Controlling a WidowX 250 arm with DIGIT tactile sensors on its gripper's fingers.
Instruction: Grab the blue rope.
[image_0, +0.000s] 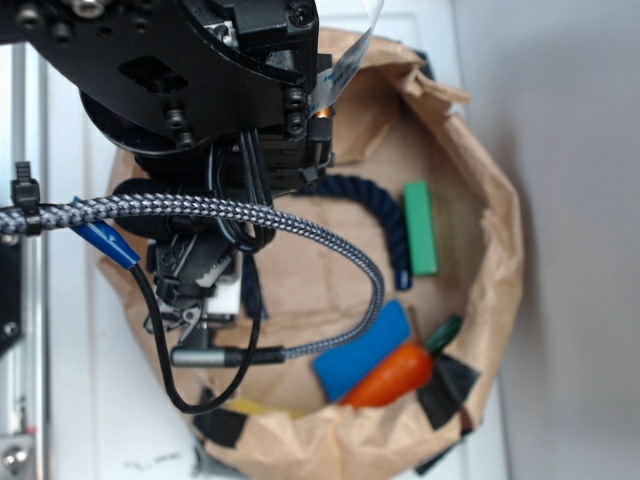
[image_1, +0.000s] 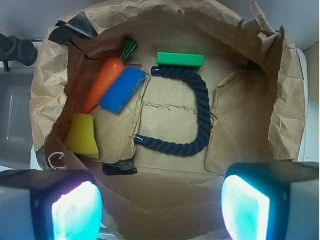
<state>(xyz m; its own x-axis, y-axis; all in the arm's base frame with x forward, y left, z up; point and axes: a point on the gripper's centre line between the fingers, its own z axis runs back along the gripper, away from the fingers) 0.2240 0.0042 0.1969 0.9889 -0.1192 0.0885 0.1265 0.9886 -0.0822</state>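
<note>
Blue rope (image_1: 200, 107) bent in U, open pincer (image_1: 161, 205) above, apart

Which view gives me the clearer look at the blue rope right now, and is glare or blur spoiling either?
Wrist view: the blue rope is sharp and whole, with the end effector pads glowing cyan, blurred, at the bottom edge. Exterior view: softer focus, and the arm and grey cable hide half the rope.
</note>
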